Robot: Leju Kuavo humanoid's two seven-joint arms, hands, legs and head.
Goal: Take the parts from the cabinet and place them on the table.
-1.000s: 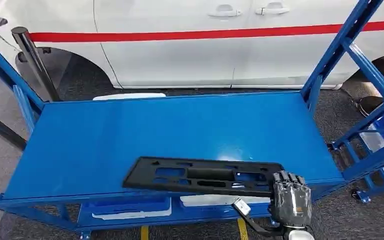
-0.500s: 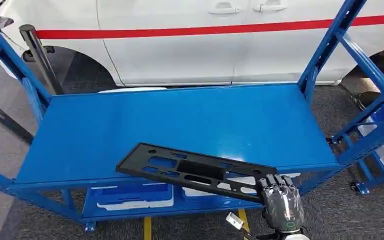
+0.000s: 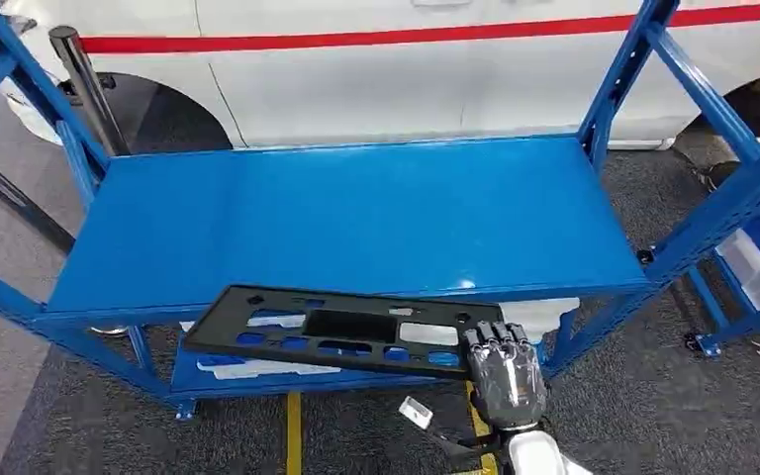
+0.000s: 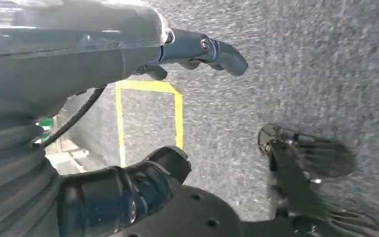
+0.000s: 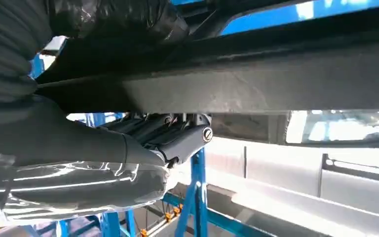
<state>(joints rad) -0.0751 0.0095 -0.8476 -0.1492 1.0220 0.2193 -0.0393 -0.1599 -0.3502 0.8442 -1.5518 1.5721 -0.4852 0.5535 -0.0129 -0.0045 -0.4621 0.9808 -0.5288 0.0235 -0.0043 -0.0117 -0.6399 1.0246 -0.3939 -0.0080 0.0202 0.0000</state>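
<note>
- The blue rack (image 3: 356, 213) stands before a white car (image 3: 376, 79); white trays (image 3: 257, 368) lie on its lower shelf.
- The right hand (image 3: 503, 368) grips one end of the long black part (image 3: 332, 332), fingers curled over its edge.
- The part hangs just off the rack's near edge, not resting on the top shelf.
- A second ago the part lay over that shelf; the whole view has shifted since.
- The left hand (image 4: 128, 123) holds nothing, fingers apart, above grey floor (image 4: 301, 74).

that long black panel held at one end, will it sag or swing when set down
The black panel probably stays stiff: it spans straight out from the right hand without drooping. Its many cutouts suggest it is light. Held at one end only, it may pivot or tip when it meets the table.
</note>
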